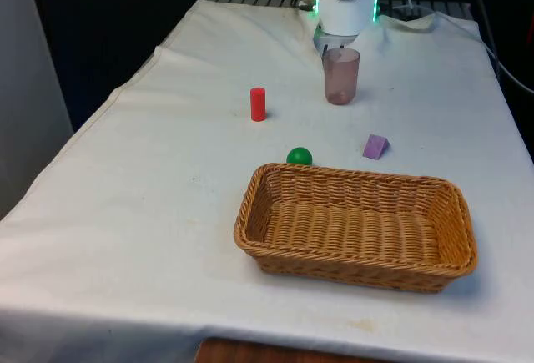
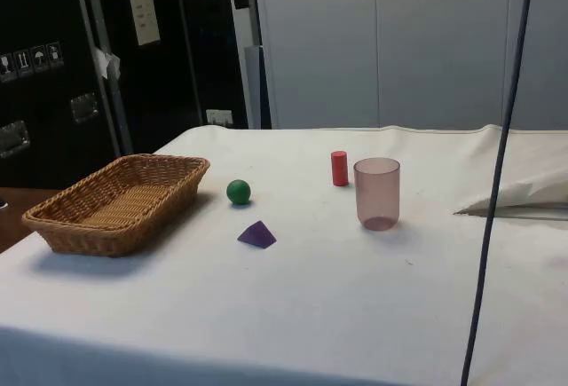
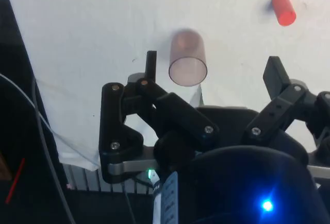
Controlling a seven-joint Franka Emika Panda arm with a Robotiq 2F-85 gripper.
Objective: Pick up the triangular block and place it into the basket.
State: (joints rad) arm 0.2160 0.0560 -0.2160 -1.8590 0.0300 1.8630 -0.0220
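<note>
The purple triangular block (image 1: 375, 146) lies on the cloth just beyond the wicker basket (image 1: 250, 213), towards the front view's right, untouched. A green ball (image 1: 299, 156) sits near the basket's far rim; a red cylinder (image 1: 258, 103) and a translucent pink cup (image 1: 341, 76) stand farther back. The gripper (image 3: 214, 74) hangs high above the table, fingers spread wide, nothing between them. Risk: the block's sloped faces may slip from the pads on closing, and a low approach could knock the cup over.

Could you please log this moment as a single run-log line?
phase: pre-grasp | gripper: open, empty, high above the table | purple triangular block: on cloth beside wicker basket | basket: empty
</note>
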